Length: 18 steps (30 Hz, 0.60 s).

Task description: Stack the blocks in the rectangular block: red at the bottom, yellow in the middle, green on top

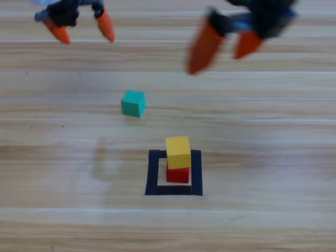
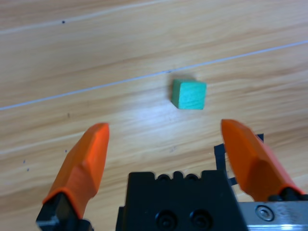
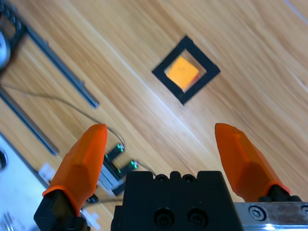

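Left gripper spread wide, empty, at table's far edge; green lone near table middle, yellow on red inside the rectangular block toward the near edge. Right gripper also parted, holding nothing, far edge. Likely light, rigid, matte: pinch green across opposite flat faces; bare wood all round, only the stack needs care.
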{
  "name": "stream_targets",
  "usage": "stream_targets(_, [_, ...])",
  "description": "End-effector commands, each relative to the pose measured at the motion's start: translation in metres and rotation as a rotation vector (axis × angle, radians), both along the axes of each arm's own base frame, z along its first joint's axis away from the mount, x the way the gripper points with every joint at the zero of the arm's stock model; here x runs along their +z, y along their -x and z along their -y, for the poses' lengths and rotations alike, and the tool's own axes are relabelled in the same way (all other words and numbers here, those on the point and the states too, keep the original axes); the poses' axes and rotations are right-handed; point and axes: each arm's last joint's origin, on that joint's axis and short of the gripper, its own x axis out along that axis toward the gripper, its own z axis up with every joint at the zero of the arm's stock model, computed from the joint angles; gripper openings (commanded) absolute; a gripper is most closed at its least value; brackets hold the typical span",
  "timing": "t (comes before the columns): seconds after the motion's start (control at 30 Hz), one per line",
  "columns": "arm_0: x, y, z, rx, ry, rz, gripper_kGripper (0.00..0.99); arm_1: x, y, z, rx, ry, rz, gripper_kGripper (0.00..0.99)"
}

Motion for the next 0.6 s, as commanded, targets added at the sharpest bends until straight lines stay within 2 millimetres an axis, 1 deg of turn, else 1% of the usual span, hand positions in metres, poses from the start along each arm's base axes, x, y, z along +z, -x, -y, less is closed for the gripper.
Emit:
stream_targets(0.03, [-0.062,-0.014,0.071,-0.042,-0.072,-0.137,0.990,-0.035,-0.051,0.083,-0.061,0.061,-0.050,0.990])
stream_targets(0.1, [-0.082,-0.012,0.089,-0.048,-0.103,-0.171,0.990,-0.038,-0.045,0.107,-0.004,-0.006,0.004,0.990])
stream_targets(0.17, [-0.100,-0.009,0.103,-0.058,-0.136,-0.198,0.990,-0.042,-0.033,0.125,0.009,-0.052,0.079,0.990])
stream_targets(0.27, [-0.123,-0.005,0.120,-0.066,-0.179,-0.230,0.990,-0.052,-0.009,0.140,0.035,-0.086,0.179,0.990])
stream_targets(0.37, [-0.133,-0.002,0.125,-0.063,-0.202,-0.245,0.990,-0.059,0.014,0.148,0.062,-0.157,0.274,0.990])
stream_targets(0.43, [-0.135,-0.002,0.125,-0.058,-0.211,-0.247,0.990,-0.061,0.025,0.152,0.087,-0.216,0.327,0.990])
stream_targets(0.53, [-0.138,-0.003,0.123,-0.065,-0.221,-0.248,0.990,-0.063,0.029,0.150,0.136,-0.268,0.323,0.990])
stream_targets(0.6, [-0.138,-0.007,0.118,-0.058,-0.223,-0.250,0.990,-0.067,0.030,0.145,0.158,-0.277,0.305,0.990])
